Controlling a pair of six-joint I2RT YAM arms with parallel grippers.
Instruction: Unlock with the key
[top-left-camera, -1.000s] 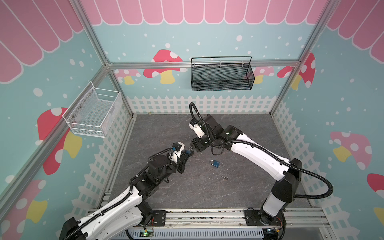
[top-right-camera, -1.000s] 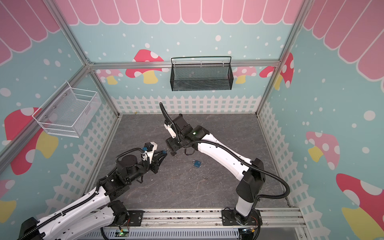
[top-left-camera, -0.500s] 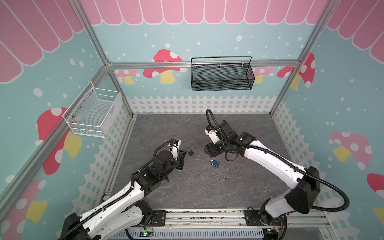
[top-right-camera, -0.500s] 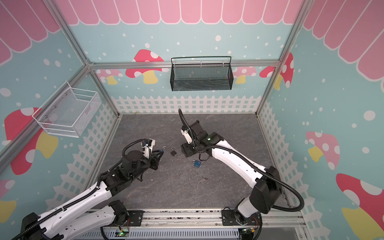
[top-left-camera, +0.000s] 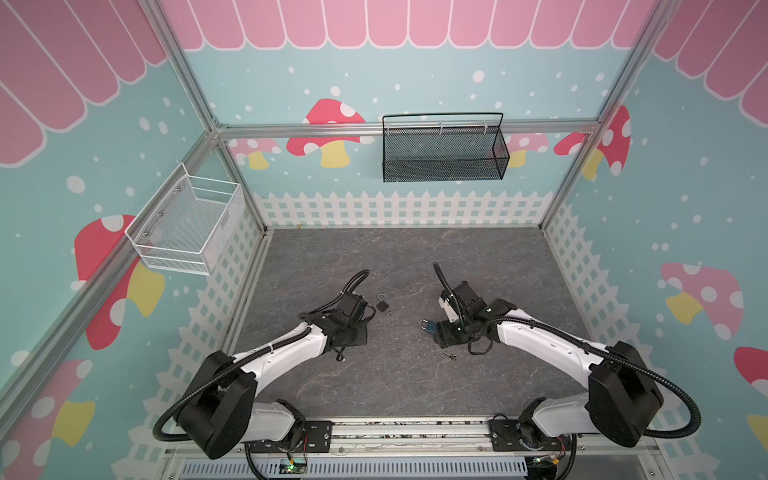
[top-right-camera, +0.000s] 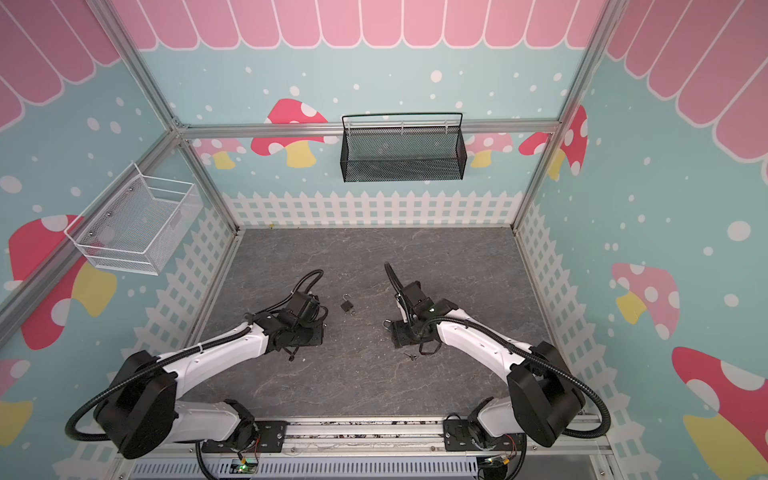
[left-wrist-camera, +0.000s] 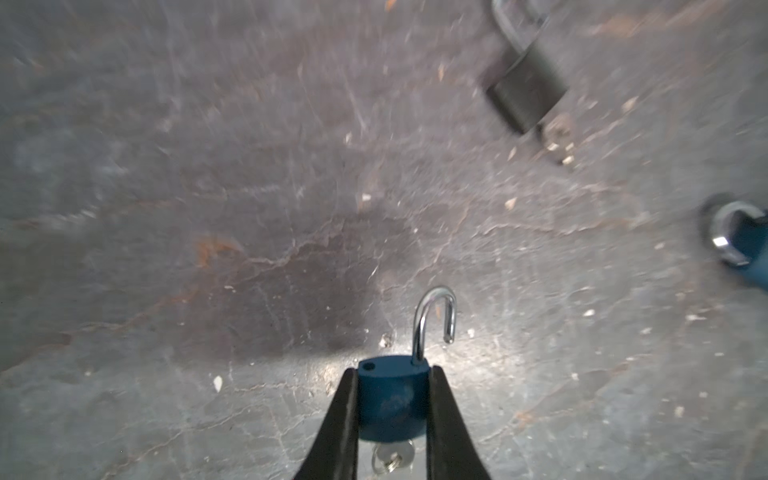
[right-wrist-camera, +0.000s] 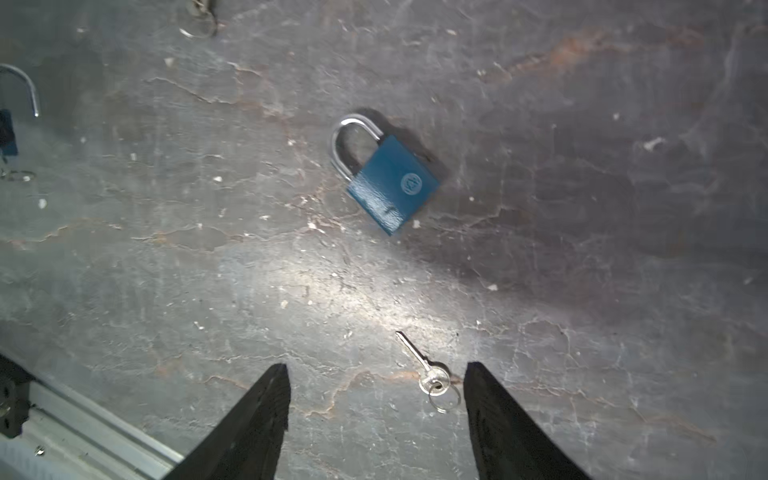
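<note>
Key (right-wrist-camera: 433, 380): tiny, light, stiff metal, flat on mat (right-wrist-camera: 582, 270), prob slippery. I'd pinch the round head by the ring, not the thin silver blade. It lies right of centre, on the near side of shut blue padlock (right-wrist-camera: 392, 183). R gripper (right-wrist-camera: 376, 365) spread wide over key, empty. L gripper (left-wrist-camera: 392, 369) clamps 2nd blue padlock (left-wrist-camera: 390, 403), shackle sprung.

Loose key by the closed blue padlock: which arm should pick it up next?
Right, likely. The right gripper is open and empty, with the loose key lying between its fingertips and the closed blue padlock close by. The left gripper is shut on the opened blue padlock.
</note>
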